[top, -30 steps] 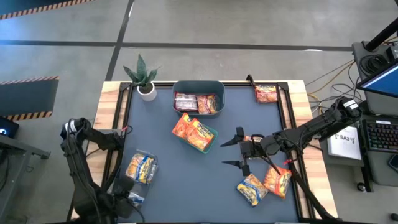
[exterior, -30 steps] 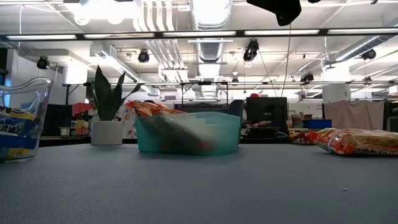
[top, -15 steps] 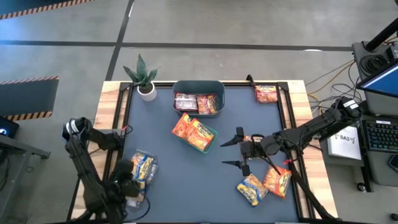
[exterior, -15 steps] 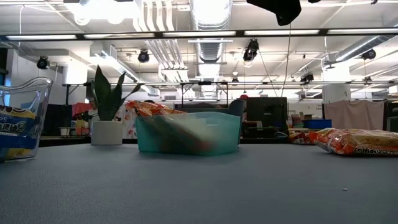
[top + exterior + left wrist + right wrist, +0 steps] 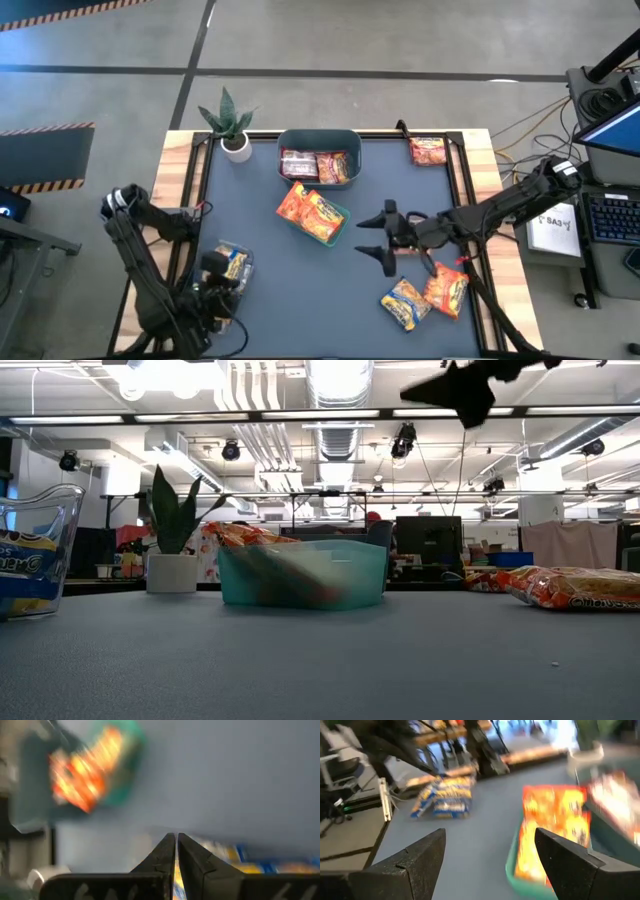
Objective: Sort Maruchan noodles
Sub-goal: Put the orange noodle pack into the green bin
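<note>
The left end effector point(image 5: 176, 851), fingers pressed together, hangs above yellow-and-blue noodle packets point(image 5: 240, 862).

You're seeing 2 dark arms here, slim black links joined by chunky rounded joints. Your left gripper point(image 5: 175, 851) shows 2 flat black tapered fingers on a black crossbar. Your right gripper point(image 5: 381, 235) has 2 broad, matte black, wedge-shaped fingers point(image 5: 422, 865), and a pale band near its shoulder.

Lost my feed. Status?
Left gripper shut, empty, above yellow packets. Right gripper open, mid-table, near orange packets on green tray. Nothing blocking.
</note>
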You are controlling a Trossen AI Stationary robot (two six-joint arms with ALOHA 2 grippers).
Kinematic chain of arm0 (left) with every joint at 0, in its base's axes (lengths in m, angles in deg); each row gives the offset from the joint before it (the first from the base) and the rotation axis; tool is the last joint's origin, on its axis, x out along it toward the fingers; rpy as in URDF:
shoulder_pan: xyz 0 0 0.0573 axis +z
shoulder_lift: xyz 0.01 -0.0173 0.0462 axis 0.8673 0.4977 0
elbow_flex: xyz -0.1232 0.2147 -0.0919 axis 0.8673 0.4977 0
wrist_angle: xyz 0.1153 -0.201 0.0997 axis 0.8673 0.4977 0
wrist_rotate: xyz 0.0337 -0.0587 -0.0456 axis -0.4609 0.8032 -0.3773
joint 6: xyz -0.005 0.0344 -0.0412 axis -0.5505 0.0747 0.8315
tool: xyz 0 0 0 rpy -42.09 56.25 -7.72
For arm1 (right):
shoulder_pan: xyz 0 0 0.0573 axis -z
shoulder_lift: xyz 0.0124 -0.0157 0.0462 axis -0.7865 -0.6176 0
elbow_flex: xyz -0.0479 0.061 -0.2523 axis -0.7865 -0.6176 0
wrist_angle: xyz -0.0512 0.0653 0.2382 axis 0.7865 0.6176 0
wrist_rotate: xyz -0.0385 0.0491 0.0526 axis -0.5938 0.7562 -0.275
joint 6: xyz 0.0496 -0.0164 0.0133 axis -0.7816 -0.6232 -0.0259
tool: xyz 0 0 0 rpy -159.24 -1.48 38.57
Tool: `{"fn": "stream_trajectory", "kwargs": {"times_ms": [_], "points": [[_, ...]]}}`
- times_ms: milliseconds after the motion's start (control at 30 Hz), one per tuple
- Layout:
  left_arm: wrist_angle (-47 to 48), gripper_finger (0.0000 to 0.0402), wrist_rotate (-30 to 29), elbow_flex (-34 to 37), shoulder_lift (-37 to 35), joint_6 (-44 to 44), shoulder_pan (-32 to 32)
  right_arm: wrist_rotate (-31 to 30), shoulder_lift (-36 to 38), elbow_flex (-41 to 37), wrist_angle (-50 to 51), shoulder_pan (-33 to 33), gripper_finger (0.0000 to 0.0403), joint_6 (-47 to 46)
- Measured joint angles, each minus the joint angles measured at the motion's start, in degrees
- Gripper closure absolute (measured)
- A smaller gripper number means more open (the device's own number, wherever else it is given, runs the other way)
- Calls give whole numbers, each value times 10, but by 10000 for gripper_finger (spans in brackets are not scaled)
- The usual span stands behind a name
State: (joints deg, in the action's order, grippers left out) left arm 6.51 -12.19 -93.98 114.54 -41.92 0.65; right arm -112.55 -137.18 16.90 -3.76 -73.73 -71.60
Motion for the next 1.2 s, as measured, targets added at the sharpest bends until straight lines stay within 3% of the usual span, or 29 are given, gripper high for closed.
{"fn": "stream_trajectory", "kwargs": {"times_ms": [100, 200, 400, 600, 767, 967, 1200], "points": [[-23, 401, -76, -30, -13, -49, 0, 0, 0, 24, 91, 14, 114, -99], [-71, 401, -106, -44, -32, -133, 5, -1, -5, 52, 186, 26, 121, -174], [-201, 401, -62, -34, -74, -331, 51, 1, -14, 101, 307, 28, 137, -246], [-232, 401, 1, -5, -93, -465, 128, 1, -15, 135, 444, 28, 145, -328], [-310, 402, 60, 89, -138, -525, 198, 13, -15, 139, 522, 28, 145, -394], [-590, 402, 115, 259, -243, -632, 266, 40, -15, 138, 605, 28, 147, -468], [-859, 401, 119, 424, -331, -671, 363, 98, -15, 138, 689, 39, 149, -538]]}}
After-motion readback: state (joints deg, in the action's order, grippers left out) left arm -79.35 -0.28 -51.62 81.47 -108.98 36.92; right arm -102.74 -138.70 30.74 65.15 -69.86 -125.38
